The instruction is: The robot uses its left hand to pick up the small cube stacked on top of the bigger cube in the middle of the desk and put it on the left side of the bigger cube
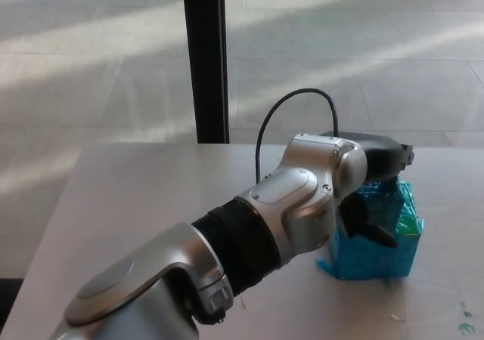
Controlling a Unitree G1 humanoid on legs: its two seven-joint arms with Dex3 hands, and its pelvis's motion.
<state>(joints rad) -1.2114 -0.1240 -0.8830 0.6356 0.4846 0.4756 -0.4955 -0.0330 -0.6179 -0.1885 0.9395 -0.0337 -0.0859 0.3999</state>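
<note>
On the desk (136,196), right of middle, stands a bigger blue cube (378,258) with a small blue cube (391,204) stacked on it. My left hand (374,155) has come down over the small cube and is open. Its fingers (393,153) reach across the cube's top and far side. The thumb lies against the near face. The wrist and hand hide most of the small cube. I cannot see any firm grip. My right hand is out of the picture.
My left forearm (249,242) runs diagonally across the desk from the lower left, with a black cable (295,102) looping above the wrist. A black pillar (204,60) stands behind the desk's far edge. Bare desk surface lies left of the cubes.
</note>
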